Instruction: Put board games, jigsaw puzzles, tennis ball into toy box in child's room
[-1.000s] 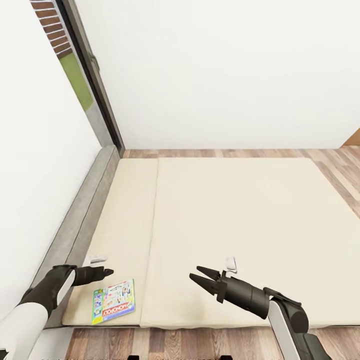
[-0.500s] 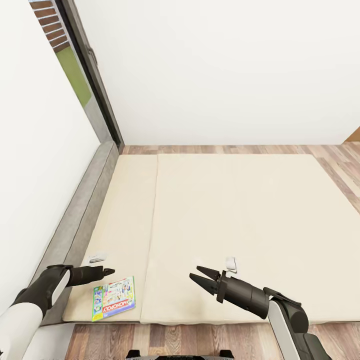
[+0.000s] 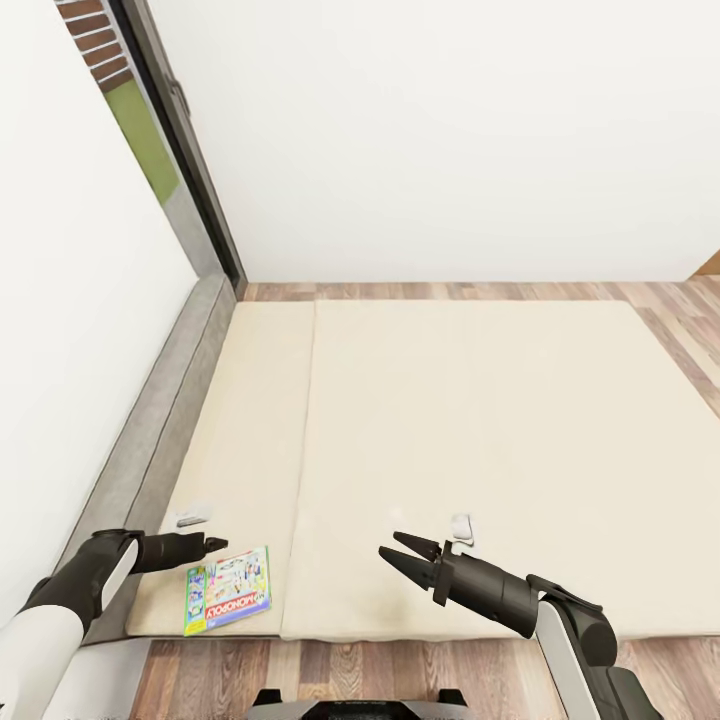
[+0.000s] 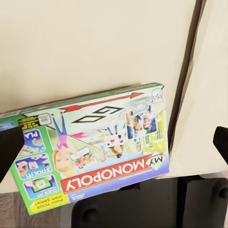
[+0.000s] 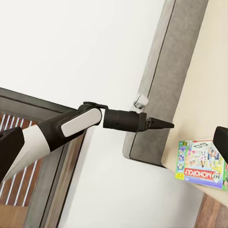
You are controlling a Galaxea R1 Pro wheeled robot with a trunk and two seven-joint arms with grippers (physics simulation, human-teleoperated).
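A purple-green Monopoly board game (image 3: 228, 590) lies flat on the near left corner of the cream bed (image 3: 480, 420). My left gripper (image 3: 218, 545) hovers open just beyond the box's far edge. In the left wrist view the box (image 4: 95, 156) lies between the two spread fingertips (image 4: 7, 149). My right gripper (image 3: 393, 552) is open and empty above the bed's near middle, well to the right of the box. The right wrist view looks across at the left arm (image 5: 71, 123) and the box (image 5: 202, 164). The table, toy box, jigsaw puzzles and tennis ball are out of view.
A grey frame edge (image 3: 165, 420) runs along the bed's left side against a white wall. A dark-framed window (image 3: 150, 130) stands at the back left. Two small white items (image 3: 190, 518) (image 3: 461, 527) are parts of my grippers. Wood-plank floor (image 3: 350, 675) borders the bed's near side.
The whole picture has shifted: the camera has tilted down a little, and the robot's base now shows at the bottom edge. Both arms keep their poses and the box has not moved.
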